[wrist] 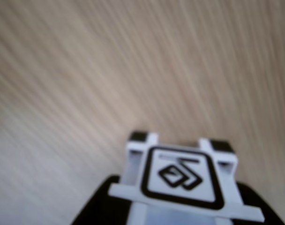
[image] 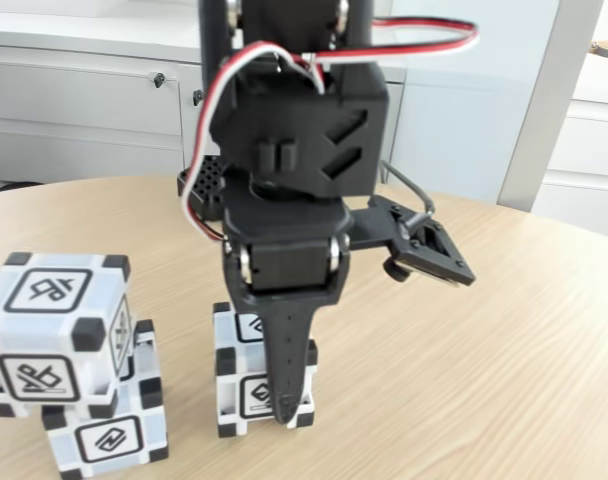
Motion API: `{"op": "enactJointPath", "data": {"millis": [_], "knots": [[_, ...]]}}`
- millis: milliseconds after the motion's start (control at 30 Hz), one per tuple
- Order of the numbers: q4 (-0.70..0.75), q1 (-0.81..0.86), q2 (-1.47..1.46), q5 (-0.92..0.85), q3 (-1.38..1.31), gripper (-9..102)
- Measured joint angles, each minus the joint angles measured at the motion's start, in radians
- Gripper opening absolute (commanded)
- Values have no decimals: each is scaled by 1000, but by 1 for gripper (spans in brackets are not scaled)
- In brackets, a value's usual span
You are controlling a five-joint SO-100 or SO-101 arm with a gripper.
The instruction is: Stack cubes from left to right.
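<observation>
Fixed view: two cubes stacked at left on the tabletop (image: 504, 340), upper cube (image: 54, 335) skewed on the lower cube (image: 109, 435). Third cube (image: 246, 385) sits at centre, tool (image: 284, 405) down over its front; grip state unclear. Wrist view: cube face (wrist: 180, 178) close, between dark fingers (wrist: 93, 211)

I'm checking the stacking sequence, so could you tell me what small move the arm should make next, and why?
Probably lift the single cube straight up off the table. In the fixed view the gripper is down over this cube, and in the wrist view the cube sits close between the dark fingers, seemingly grasped. The two-cube stack stands to its left, so lifting first should clear that stack's height.
</observation>
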Motion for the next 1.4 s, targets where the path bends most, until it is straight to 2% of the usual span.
{"op": "enactJointPath", "data": {"millis": [533, 667, 1067, 1400], "knots": [[0, 2, 603, -164, 0, 0], [0, 58, 712, -198, 0, 0], [0, 308, 744, -310, 0, 0], [0, 365, 744, -331, 0, 0]]}}
